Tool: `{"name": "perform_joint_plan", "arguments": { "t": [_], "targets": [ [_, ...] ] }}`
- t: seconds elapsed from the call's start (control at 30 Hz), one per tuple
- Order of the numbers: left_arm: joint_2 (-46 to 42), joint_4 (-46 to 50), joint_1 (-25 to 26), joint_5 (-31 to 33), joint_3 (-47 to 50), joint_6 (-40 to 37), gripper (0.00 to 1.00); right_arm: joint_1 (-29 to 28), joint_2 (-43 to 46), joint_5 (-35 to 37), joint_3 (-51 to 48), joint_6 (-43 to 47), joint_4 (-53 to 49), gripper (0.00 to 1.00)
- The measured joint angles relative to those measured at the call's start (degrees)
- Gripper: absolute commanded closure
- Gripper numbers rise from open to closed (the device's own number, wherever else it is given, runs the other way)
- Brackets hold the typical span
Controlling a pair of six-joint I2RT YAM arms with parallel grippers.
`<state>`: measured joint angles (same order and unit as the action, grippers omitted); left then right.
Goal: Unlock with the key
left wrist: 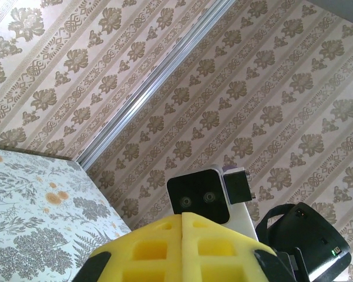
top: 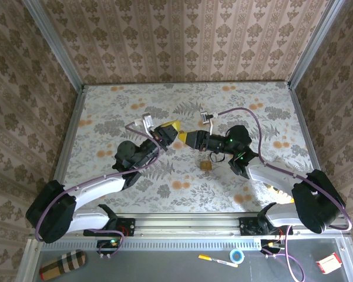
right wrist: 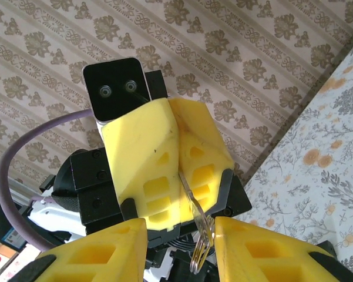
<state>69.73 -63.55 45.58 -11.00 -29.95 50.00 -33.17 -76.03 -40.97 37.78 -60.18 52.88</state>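
- Above the middle of the floral-patterned desk (top: pixel 264 123), the black, yellow-fingered left gripper (top: pixel 172 130) and the matching right gripper (top: pixel 187 138) are meeting tip to tip, raised off the surface.
- The left gripper's fingers are pressing together on what looks like the blade end of a small silver metal key (right wrist: pixel 190 200). This is leaving the head and its wire ring (right wrist: pixel 201 251) sticking out toward the other arm.
- The right gripper's jaws are standing spread on either side of that ring and are not pinching it. I cannot tell whether one finger is brushing it.
- This is looking like a handover, probably so that the key ends up held by its head with the blade free for the lock.
- A small brass-coloured padlock (top: pixel 206 166) is lying on the desk, a little nearer the front edge than the two grippers and beneath the right arm. Nothing is holding it.
- Judging by this, the unlocking itself is not yet under way.
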Motion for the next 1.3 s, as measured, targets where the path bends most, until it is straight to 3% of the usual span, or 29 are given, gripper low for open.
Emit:
{"name": "perform_joint_plan", "arguments": {
  "t": [0.8,1.3],
  "targets": [
    [0.5,-2.2,0.5,1.0,1.8,1.4,1.00,0.5,0.3,0.2,0.0,1.6,-2.6,0.80],
    [1.9,-5.1,1.0,1.6,2.6,2.9,0.98,0.8,1.3,0.2,0.0,2.7,-5.7,1.00]
  ]
}}
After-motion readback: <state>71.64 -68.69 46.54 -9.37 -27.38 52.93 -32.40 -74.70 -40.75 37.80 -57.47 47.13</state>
